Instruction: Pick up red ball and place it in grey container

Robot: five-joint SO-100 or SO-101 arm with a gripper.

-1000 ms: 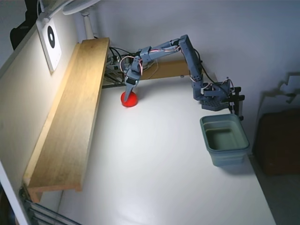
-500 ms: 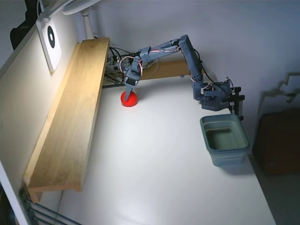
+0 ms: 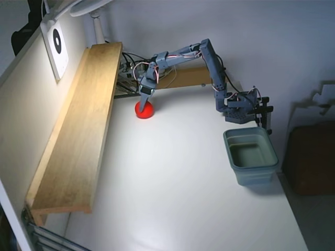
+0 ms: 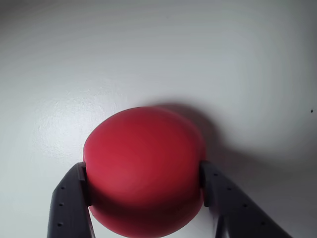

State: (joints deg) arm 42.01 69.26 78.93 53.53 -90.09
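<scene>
The red ball [image 3: 145, 110] rests on the white table near the wooden shelf, at the back left in the fixed view. My gripper [image 3: 144, 106] comes down on it from above. In the wrist view the ball [image 4: 143, 158] fills the lower middle, and my gripper [image 4: 143, 184] is shut on it, with one dark finger [image 4: 69, 198] against its left side and the other against its right. The grey container [image 3: 251, 156] stands at the table's right edge, in front of the arm's base, far from the ball.
A long wooden shelf [image 3: 78, 120] runs along the left side, right beside the ball. Cables and a wire rack [image 3: 125, 78] sit behind the ball. The arm's base [image 3: 241, 107] is clamped at the back right. A lamp stand [image 3: 97, 26] rises at the back left.
The gripper and the ball have shifted very slightly toward the back. Otherwise the arm holds the same pose.
</scene>
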